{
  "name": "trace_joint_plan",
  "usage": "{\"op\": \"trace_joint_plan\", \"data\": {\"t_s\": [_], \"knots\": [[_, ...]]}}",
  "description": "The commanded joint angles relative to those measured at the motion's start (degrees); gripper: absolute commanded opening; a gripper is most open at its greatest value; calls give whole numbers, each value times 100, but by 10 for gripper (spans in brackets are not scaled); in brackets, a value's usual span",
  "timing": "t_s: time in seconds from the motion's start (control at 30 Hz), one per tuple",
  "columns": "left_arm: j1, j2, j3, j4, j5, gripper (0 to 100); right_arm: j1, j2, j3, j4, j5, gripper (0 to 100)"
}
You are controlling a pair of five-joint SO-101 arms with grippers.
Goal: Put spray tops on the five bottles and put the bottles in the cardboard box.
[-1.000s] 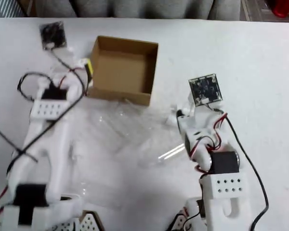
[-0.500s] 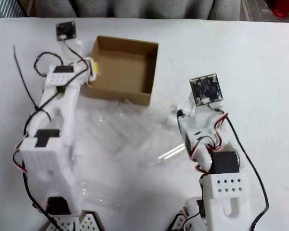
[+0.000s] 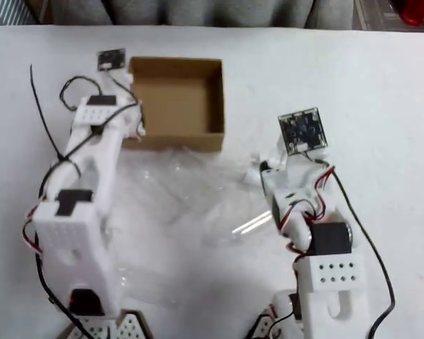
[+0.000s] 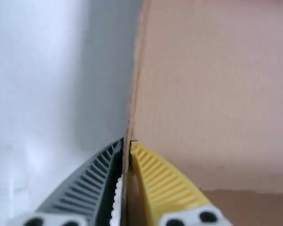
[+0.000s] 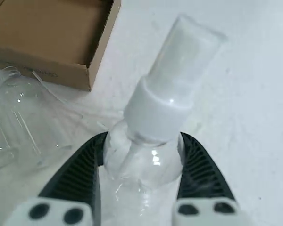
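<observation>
Left tool [image 4: 126, 147] pinched narrow on cardboard box [image 4: 212, 94] side wall, yellow finger [image 4: 155, 181] inside. Right tool [image 5: 144, 139] grips clear bottle [image 5: 144, 167], spray top [image 5: 172, 96] fitted, near box's corner. Loose bottles [image 3: 177, 194] on worktop [image 3: 381, 85] beside box.

The left arm's jaws are seen closed on one wall of the cardboard box [image 4: 212, 84], gripped at its thin upper edge. The grey jaw is pressed against the outer face of the wall, on the side of the white desk [image 4: 47, 70]. The yellow jaw is pressed against the inner face, inside the box. The wall's edge is seen running away from the jaw tips, with plain brown cardboard spread beside the yellow jaw.
</observation>
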State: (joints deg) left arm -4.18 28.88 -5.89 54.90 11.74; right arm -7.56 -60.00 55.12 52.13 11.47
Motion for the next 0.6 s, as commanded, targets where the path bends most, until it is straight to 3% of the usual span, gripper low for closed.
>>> {"op": "trace_joint_plan", "data": {"t_s": [0.0,0.13,0.47,0.57], "knots": [[303,-1077,229,369,-9,20,57,-145,-79,-92,62,16],[585,-1903,1222,132,-9,20,57,-145,-79,-84,62,16],[593,-2818,3464,-2549,-9,20,66,-145,-53,-48,62,16],[514,-2818,3780,-3015,-9,20,66,-145,-53,-48,62,16]]}}
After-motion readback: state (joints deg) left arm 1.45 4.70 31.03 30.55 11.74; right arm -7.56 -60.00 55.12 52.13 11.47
